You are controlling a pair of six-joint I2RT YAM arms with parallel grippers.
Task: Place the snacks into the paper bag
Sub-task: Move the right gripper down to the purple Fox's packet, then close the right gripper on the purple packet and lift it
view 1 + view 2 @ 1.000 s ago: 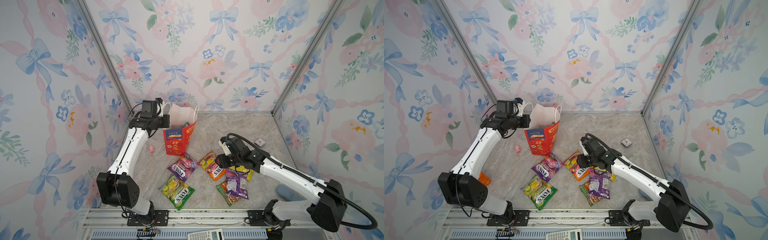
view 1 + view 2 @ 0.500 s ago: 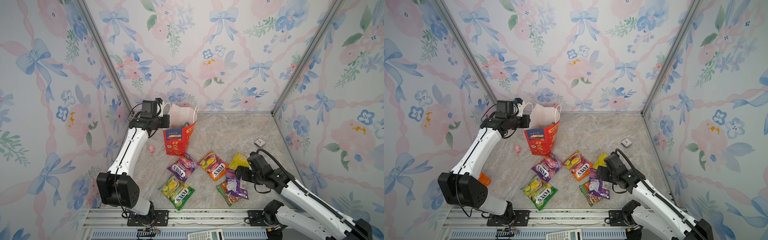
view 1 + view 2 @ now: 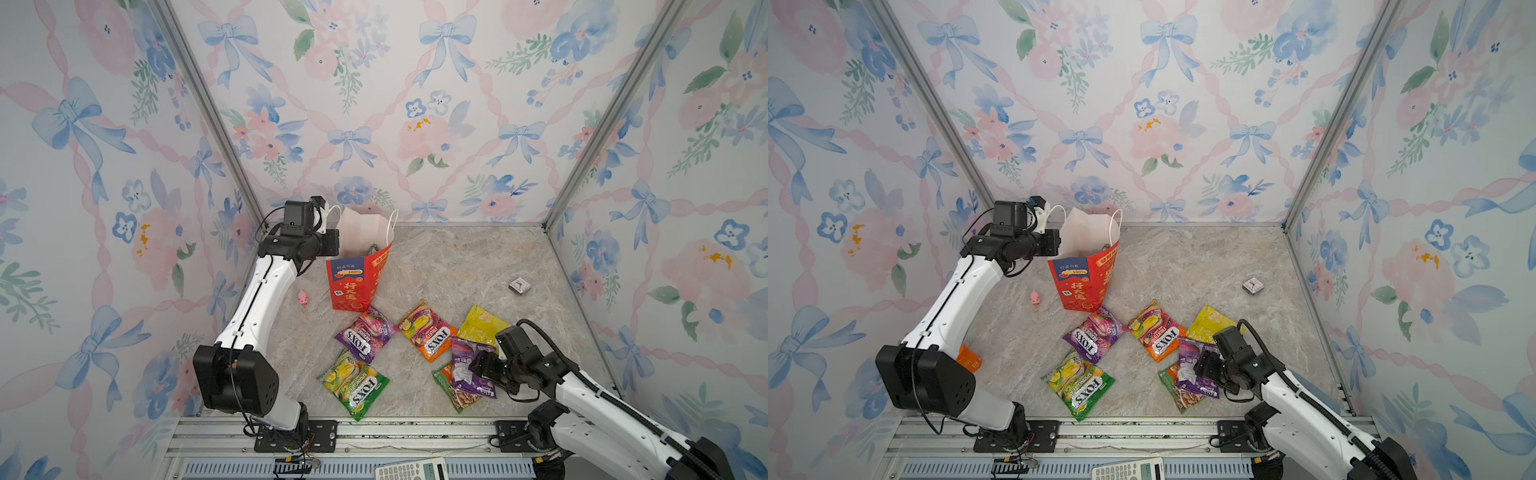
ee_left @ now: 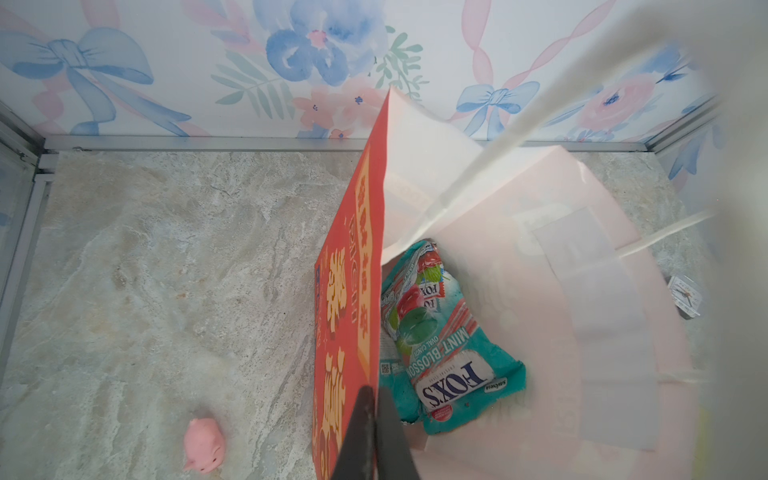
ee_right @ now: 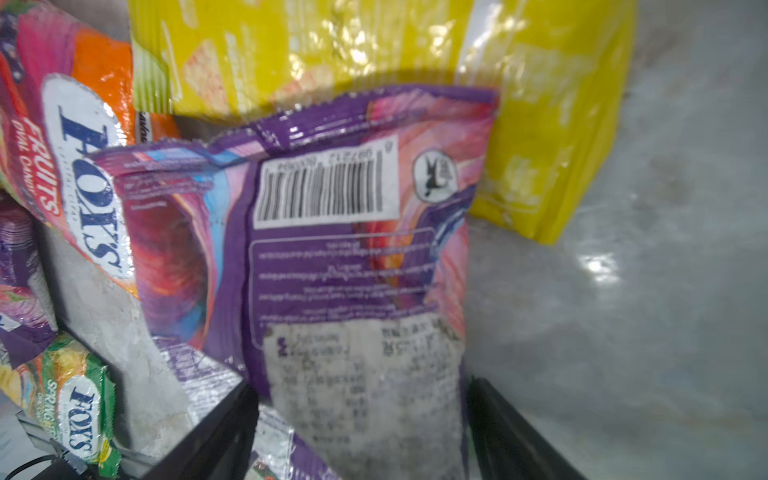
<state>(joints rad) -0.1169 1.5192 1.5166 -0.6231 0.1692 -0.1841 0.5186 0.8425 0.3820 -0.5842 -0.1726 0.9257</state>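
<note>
The red paper bag [image 3: 357, 282] [image 3: 1079, 282] stands open at the back left. My left gripper [image 3: 337, 245] [image 4: 374, 399] is shut on its rim wall. A teal FOX'S packet [image 4: 440, 349] lies inside. On the floor lie the other snacks: purple FOX'S [image 3: 365, 334], orange FOX'S [image 3: 428, 332], green FOX'S [image 3: 355, 384] and a yellow packet [image 3: 482, 324]. A purple packet [image 3: 467, 365] [image 5: 353, 249] lies on top of a green-orange one [image 3: 449, 388]. My right gripper [image 3: 477, 365] [image 5: 361, 415] is open, with one jaw on each side of that purple packet's end.
A tiny pink toy [image 3: 303, 298] lies left of the bag. A small square clock [image 3: 519, 286] sits near the right wall. An orange item [image 3: 969, 359] shows behind the left arm. A calculator [image 3: 411, 471] lies past the front rail. Walls close in three sides.
The right arm has pulled back from the orange packet toward the front right and now sits over the purple packet with its jaws wider. The left arm and bag have not moved.
</note>
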